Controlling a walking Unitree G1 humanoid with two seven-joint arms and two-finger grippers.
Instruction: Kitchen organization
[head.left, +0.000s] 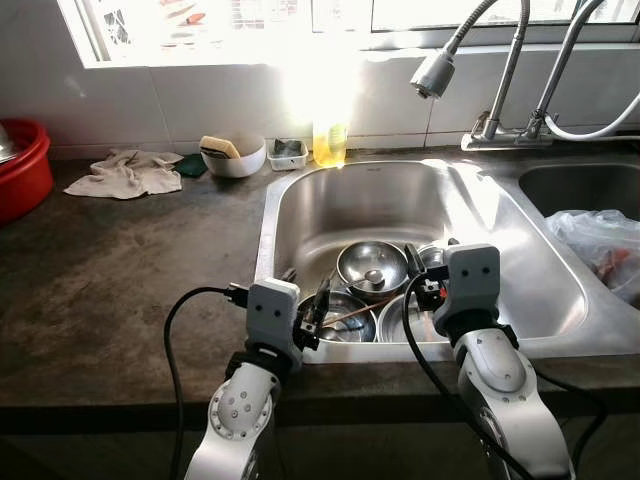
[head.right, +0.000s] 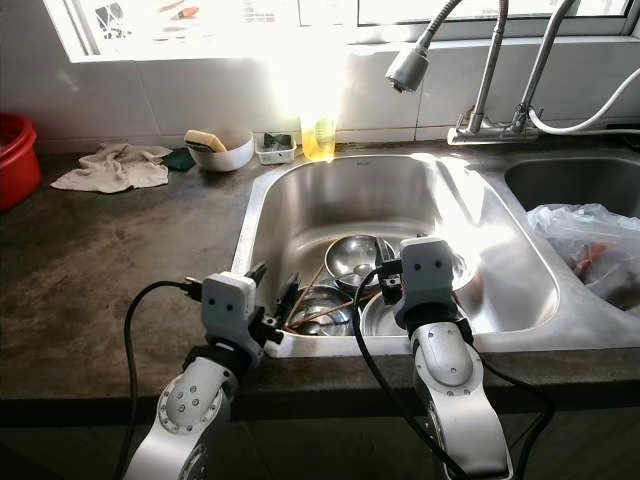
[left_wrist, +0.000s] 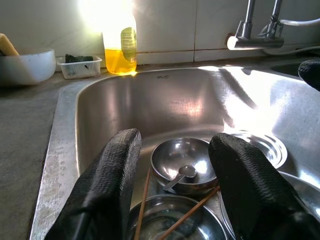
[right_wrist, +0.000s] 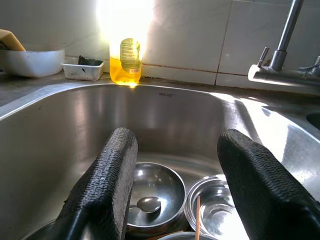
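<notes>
**Both grippers poised at the sink's near rim, dishes just below**

Standing beside it, I see both arms held out over the front edge of the sink (head.left: 290, 190), neither holding anything. The left gripper (head.left: 318, 300) has its fingers spread, and so does the right gripper (head.left: 428, 262); each wrist view looks out between two parted black pads.

The work lies ahead of and beneath both sets of jaws: a cluster of steel dishes on the sink floor. The steel bowl with a spoon (head.left: 372, 266) sits just beyond the fingertips, roughly between the two grippers, perhaps slightly nearer the right. Directly under the left jaws is another steel bowl (left_wrist: 175, 220) with thin wooden sticks (left_wrist: 187, 214) lying across it, their long axis running away from the gripper and slanting toward the right arm. Under the right jaws sits a third steel dish (right_wrist: 212, 205).

My guess is the next reach goes downward and forward.
</notes>
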